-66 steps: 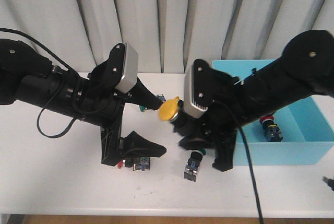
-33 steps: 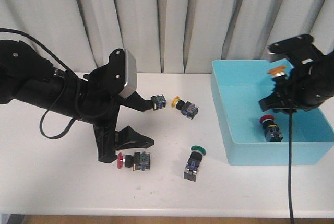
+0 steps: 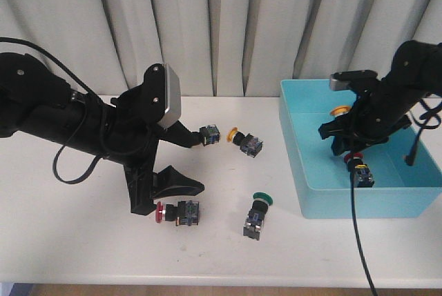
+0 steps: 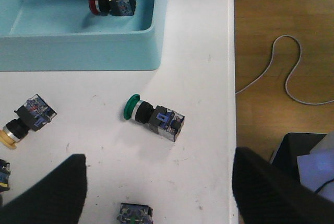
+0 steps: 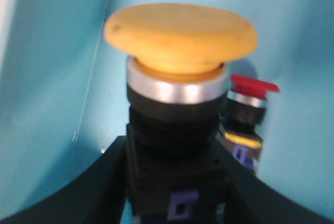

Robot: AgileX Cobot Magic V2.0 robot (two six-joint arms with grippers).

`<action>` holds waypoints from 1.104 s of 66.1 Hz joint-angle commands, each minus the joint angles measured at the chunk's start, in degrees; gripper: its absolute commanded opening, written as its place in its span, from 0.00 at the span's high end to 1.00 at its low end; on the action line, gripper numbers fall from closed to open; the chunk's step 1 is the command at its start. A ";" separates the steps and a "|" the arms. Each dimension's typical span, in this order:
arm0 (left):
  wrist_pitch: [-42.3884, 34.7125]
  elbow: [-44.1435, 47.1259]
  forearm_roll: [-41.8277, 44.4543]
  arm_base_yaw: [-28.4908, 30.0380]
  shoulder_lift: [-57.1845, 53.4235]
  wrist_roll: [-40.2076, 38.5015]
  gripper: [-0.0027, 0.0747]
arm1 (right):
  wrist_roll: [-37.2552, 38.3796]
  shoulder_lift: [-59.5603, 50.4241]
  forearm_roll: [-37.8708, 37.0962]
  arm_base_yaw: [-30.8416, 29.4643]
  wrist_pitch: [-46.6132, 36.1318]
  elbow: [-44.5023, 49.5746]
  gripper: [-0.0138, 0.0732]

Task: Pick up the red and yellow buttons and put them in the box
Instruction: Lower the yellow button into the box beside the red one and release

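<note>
Readable text: none in any view.
Button bodies [image 4: 166, 121]: blue-marked faces, any print too small to make out.

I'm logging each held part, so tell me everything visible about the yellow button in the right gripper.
The yellow button has a wide, smooth, domed mushroom cap, plastic by the look, over a silver collar and a black blocky body with a blue detail low down. It stands upright, clamped at the body between the right gripper fingers, and hangs inside the blue box, above its floor. A red button lies just behind it in the box. Whether they touch is unclear.
</note>
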 commanded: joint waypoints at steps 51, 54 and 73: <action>-0.32 -1.48 -2.92 -0.19 -2.10 -0.56 0.26 | -3.14 7.36 3.68 -0.14 3.98 -8.90 0.44; -0.32 -1.48 -2.92 -0.19 -2.10 -0.56 0.26 | -3.14 7.36 3.68 -0.14 3.79 -8.90 0.43; -0.32 -1.48 -2.92 -0.19 -2.10 -0.56 0.26 | -3.53 7.24 4.54 -0.14 3.19 -8.90 0.43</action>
